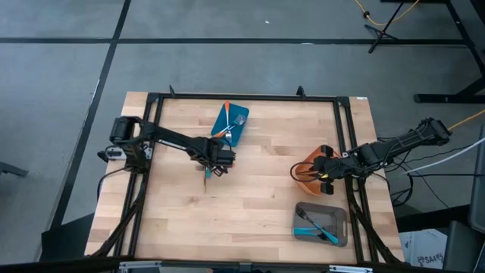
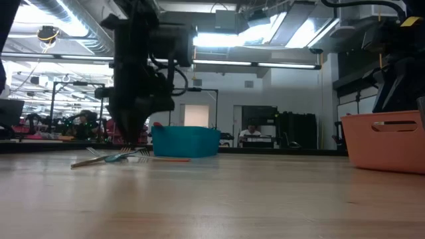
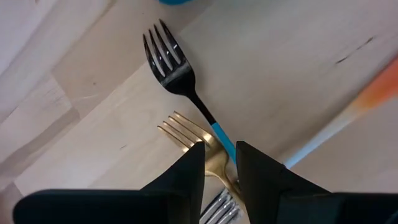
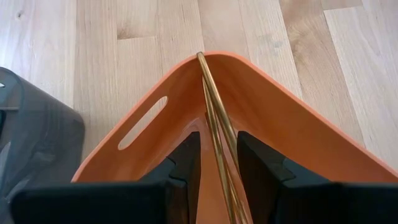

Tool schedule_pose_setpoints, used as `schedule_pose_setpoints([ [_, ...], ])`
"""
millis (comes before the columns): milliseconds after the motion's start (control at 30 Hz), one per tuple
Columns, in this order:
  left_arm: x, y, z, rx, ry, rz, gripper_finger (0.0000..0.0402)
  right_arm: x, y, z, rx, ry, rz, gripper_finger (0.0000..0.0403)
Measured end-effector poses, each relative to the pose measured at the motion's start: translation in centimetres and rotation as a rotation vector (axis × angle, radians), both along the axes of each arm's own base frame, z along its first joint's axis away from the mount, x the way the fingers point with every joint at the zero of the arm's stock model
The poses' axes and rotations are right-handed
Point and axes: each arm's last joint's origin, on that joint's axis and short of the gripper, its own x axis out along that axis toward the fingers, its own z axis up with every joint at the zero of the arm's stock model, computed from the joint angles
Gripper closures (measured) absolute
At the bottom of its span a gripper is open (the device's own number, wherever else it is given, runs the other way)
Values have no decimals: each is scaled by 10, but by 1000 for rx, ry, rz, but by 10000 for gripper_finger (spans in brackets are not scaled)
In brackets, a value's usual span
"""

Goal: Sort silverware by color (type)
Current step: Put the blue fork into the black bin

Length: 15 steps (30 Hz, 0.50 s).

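Observation:
A small heap of forks (image 1: 206, 173) lies on the wooden table near its middle. In it are a gold fork (image 3: 186, 130), a fork with a blue handle and dark tines (image 3: 171, 59), and an orange-handled fork (image 3: 367, 99). My left gripper (image 3: 221, 155) (image 1: 216, 161) is down on the heap, open around the gold fork. My right gripper (image 4: 219, 149) (image 1: 326, 171) is open inside the orange container (image 4: 298, 124). Two gold handles (image 4: 211, 106) pass between its fingers untouched and lean into the container's corner. My left gripper has the gold fork's neck (image 3: 214, 158), just behind the tines, between its two open fingers. The fingers point down from above and lie across the fork. The fork lies flat on the table, crossing the blue-handled fork's handle.
A blue container (image 1: 231, 123) with orange-handled forks sits just beyond the heap. A grey container (image 1: 322, 224) with blue-handled forks sits near the table's front right. A black frame (image 1: 242, 97) runs around the table. Bare wood lies at the front left.

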Motion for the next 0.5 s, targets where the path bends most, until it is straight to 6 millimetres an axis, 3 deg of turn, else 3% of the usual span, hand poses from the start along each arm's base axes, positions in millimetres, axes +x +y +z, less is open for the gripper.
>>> schedule_pose_setpoints([
  [200,5,0,-12,0,7,0,318,0,0,0,0,0,0,307],
  [500,6,0,-14,4,6,4,318,0,0,0,0,0,0,307],
])
